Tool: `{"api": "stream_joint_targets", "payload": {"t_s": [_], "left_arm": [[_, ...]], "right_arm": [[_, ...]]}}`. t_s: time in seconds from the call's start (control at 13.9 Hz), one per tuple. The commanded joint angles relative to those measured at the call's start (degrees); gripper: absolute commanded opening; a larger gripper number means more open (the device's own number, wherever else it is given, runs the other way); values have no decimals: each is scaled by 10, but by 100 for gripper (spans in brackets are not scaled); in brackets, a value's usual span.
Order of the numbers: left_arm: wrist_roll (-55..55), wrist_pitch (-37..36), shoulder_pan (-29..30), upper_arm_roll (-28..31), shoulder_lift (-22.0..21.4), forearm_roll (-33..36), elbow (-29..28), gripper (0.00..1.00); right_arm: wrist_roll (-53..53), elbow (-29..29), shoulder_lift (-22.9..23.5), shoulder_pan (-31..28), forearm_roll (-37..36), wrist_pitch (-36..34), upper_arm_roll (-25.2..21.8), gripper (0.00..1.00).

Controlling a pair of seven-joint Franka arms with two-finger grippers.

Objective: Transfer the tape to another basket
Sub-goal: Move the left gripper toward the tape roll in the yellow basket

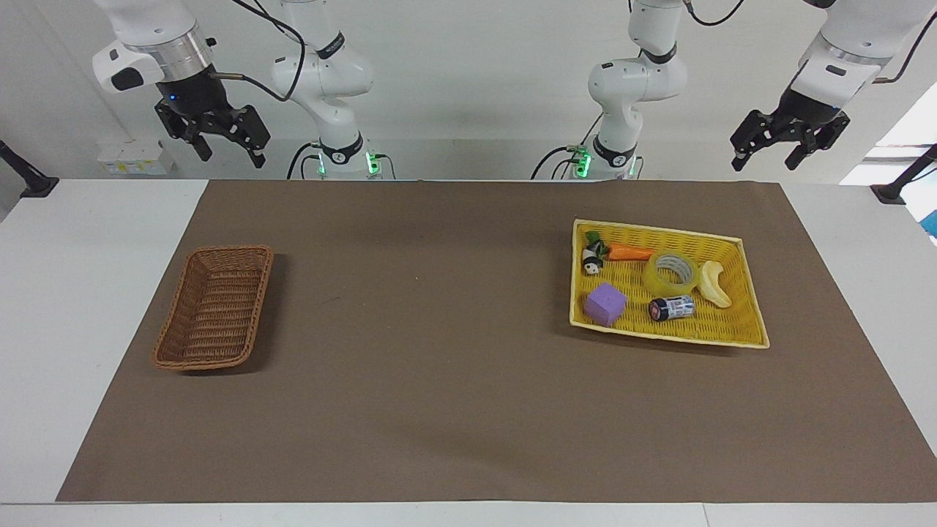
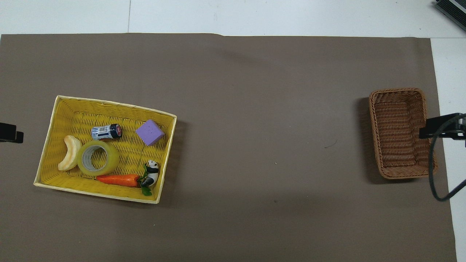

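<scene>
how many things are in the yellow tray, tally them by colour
yellow or pale: 2, the tape and the banana-shaped piece
orange: 1, the carrot
purple: 1, the cube
black and white: 1, the panda figure
silver-blue: 1, the small can
total: 6 in the yellow tray

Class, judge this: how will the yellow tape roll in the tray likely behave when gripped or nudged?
The tape lies flat on its side, so it probably won't roll. Its hollow core suggests lightness. The glossy surface may be slippery, and the banana piece touching it might shift.
</scene>
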Motion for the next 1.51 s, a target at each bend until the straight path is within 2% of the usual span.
{"api": "stream_joint_targets", "payload": {"t_s": [0.0, 0.5, 0.94, 1.3, 1.44], "left_arm": [[3, -8, 1, 5, -14, 2, -15, 100], [3, -9, 2, 7, -15, 2, -25, 100], [3, -1, 2, 6, -39, 2, -61, 100], [-4, 49, -6, 6, -44, 2, -124, 100], [-4, 89, -6, 6, -44, 2, -168, 100]], "right_arm": [[-4, 4, -2, -2, 7, -6, 0, 100], [-4, 4, -2, -2, 7, -6, 0, 100], [-4, 4, -2, -2, 7, -6, 0, 100], [-4, 4, -2, -2, 7, -6, 0, 100], [-6, 4, -2, -2, 7, -10, -3, 100]]}}
